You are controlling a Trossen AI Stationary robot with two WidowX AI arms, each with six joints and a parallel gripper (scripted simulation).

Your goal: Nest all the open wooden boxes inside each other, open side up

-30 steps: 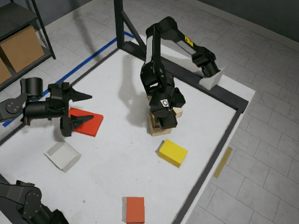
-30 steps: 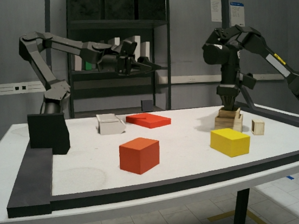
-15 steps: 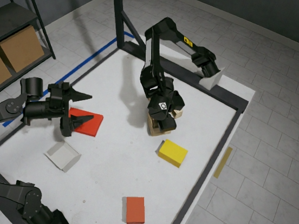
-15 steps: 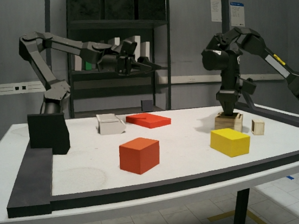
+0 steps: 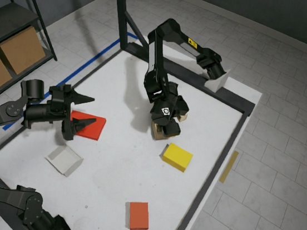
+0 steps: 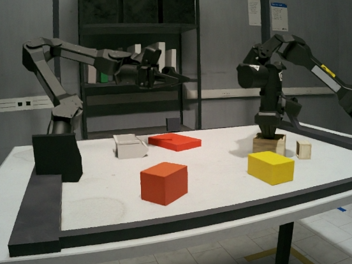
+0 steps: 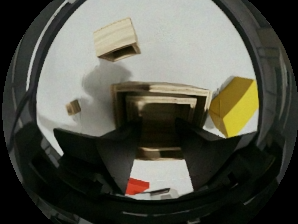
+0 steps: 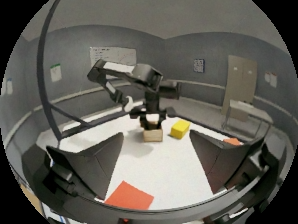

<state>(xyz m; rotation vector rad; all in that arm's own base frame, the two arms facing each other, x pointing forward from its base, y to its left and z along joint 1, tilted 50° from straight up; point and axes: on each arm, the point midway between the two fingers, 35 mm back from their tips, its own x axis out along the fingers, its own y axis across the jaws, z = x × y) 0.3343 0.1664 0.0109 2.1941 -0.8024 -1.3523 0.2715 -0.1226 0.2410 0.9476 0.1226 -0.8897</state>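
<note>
The biggest wooden box (image 5: 159, 133) stands upright on the table, open side up; it also shows in the exterior view (image 6: 269, 144). A medium wooden box (image 7: 162, 106) sits down inside it. My left gripper (image 5: 169, 129) (image 6: 268, 133) reaches straight down into the nested boxes and is spread open inside the medium box. A small wooden box (image 6: 303, 149) lies on its side just beside them, also in the top view (image 5: 182, 117) and in the left wrist view (image 7: 116, 38). My right gripper (image 5: 94, 109) (image 6: 183, 78) is open and empty, held high above the red slab.
A flat red slab (image 5: 89, 125) and a white open box (image 5: 64, 159) lie under the right arm. A yellow block (image 5: 177, 156) sits just in front of the wooden boxes. An orange block (image 5: 138, 215) lies near the front edge. A black frame borders the table.
</note>
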